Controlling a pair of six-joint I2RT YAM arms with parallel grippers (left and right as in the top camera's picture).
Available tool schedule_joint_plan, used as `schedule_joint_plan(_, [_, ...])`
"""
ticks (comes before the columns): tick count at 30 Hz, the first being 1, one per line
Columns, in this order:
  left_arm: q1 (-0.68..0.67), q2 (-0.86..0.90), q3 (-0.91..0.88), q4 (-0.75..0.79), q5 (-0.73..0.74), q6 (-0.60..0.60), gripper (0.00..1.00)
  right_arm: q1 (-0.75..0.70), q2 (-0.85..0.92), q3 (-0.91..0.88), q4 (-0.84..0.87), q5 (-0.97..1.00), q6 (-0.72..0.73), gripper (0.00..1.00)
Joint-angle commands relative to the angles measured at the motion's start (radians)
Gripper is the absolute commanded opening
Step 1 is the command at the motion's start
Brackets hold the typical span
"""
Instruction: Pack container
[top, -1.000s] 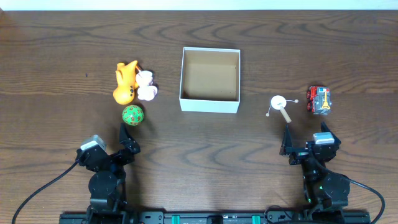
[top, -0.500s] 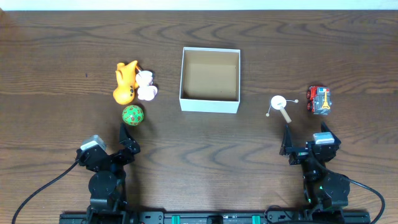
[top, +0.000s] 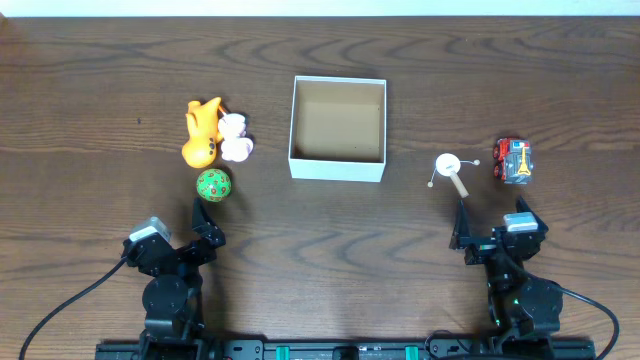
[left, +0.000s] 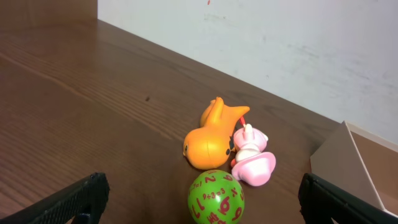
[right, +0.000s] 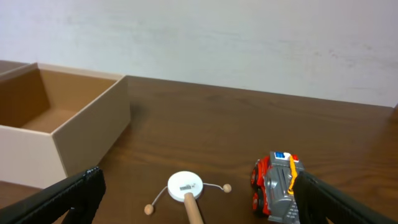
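The container (top: 337, 168), a square white-walled box with a brown inside, sits open at the table's middle; it also shows in the right wrist view (right: 59, 130) and at the left wrist view's right edge (left: 345, 155). Left of it lie an orange duck (top: 201, 132), a pink toy (top: 237, 139) and a green ball with red numbers (top: 213, 185). Right of it lie a white pellet drum with a wooden handle (top: 450, 168) and a red and grey toy truck (top: 514, 160). My left gripper (left: 202, 211) is open just short of the ball. My right gripper (right: 196, 211) is open just short of the drum.
The dark wooden table (top: 100, 80) ends at a white wall at the far side. Both arm bases stand at the near edge (top: 168, 280) (top: 515, 275).
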Motion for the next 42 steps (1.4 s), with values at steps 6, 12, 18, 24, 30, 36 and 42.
schedule_joint_plan(6, [0.004,0.004,-0.029,-0.006,0.001,0.020,0.98,-0.013,0.001,0.033,0.120,0.058,0.284,0.99])
schedule_joint_plan(12, [0.004,0.004,-0.029,-0.006,0.001,0.020,0.98,-0.013,0.159,0.215,0.116,0.147,0.260,0.99])
schedule_joint_plan(18, [0.005,0.004,-0.029,-0.006,0.001,0.020,0.98,-0.013,0.562,0.584,0.063,0.174,0.153,0.99])
schedule_joint_plan(24, [0.005,0.004,-0.029,-0.006,0.001,0.020,0.98,-0.041,0.980,1.052,-0.254,0.198,0.072,0.99])
schedule_joint_plan(30, [0.004,0.004,-0.029,-0.006,0.001,0.020,0.98,-0.159,1.321,1.455,-0.687,0.193,0.059,0.99])
schedule_joint_plan(36, [0.004,0.004,-0.029,-0.006,0.001,0.020,0.98,-0.254,1.545,1.663,-0.895,0.092,0.002,0.99])
schedule_joint_plan(42, [0.004,0.004,-0.029,-0.006,0.001,0.020,0.98,-0.285,1.625,1.670,-0.943,0.096,-0.002,0.99])
